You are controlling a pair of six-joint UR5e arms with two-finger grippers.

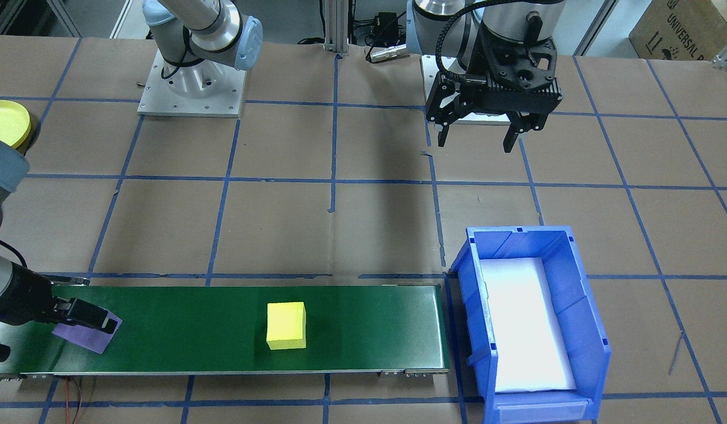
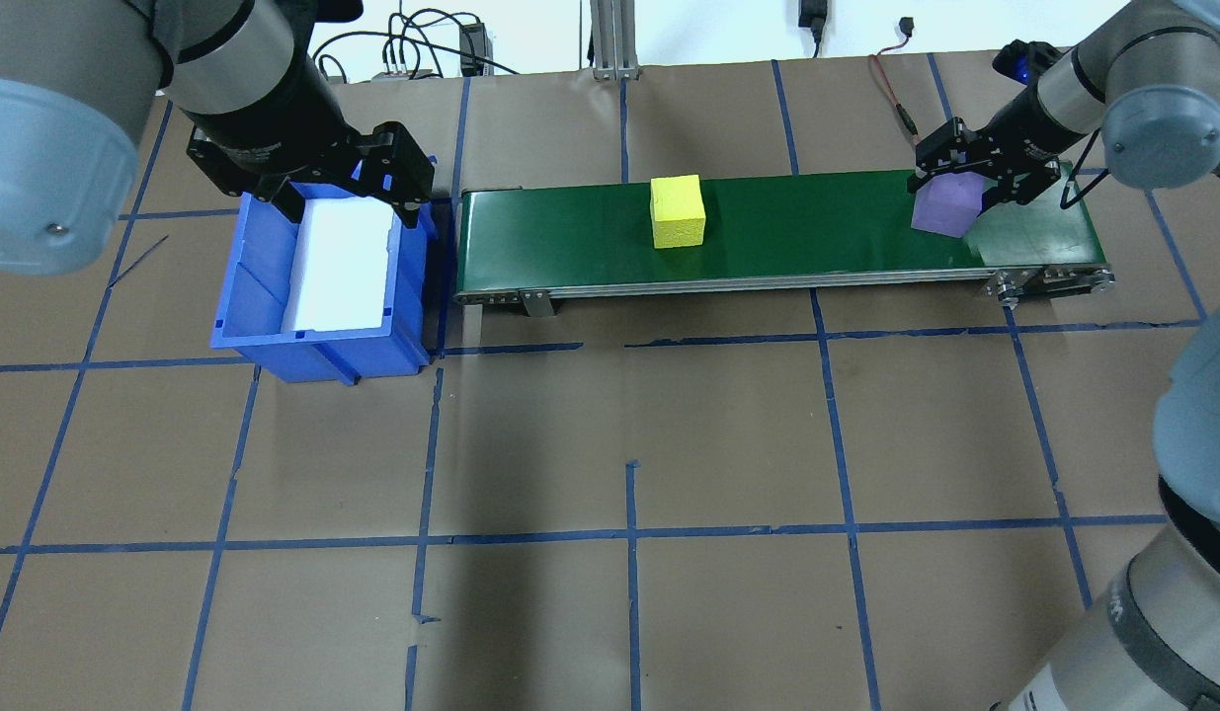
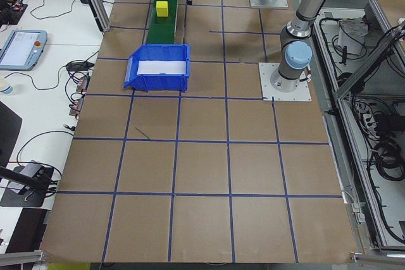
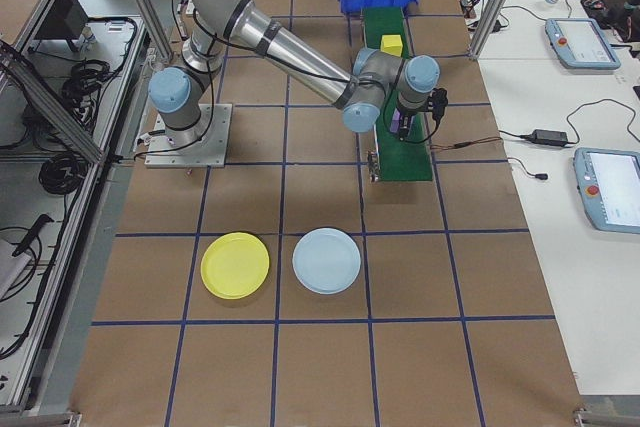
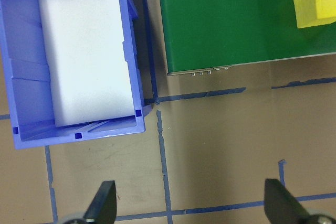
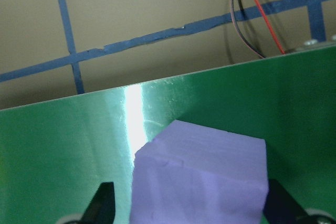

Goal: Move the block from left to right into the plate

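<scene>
Overhead exterior: right end effector (image 2: 968,188) down at the 3 o'clock end of the green conveyor (image 2: 817,232), fingers straddling the purple block (image 2: 945,209). Right wrist view: block between the fingers (image 6: 102,203), flanks near both; cannot tell whether pinched yet or just bracketed. Tilted on the belt, one corner raised, probably from finger contact. Yellow block (image 2: 678,210) mid-belt, untouched, likely next in line. Left end effector (image 2: 348,188) spread wide, empty, hanging over bare table beside the blue bin (image 2: 274,326) at the 9 o'clock end; apparently parked clear of the belt. Exterior right: yellow plate (image 4: 235,265) and pale blue plate (image 4: 326,260) on the tabletop, well apart from the conveyor; carry not yet begun.
</scene>
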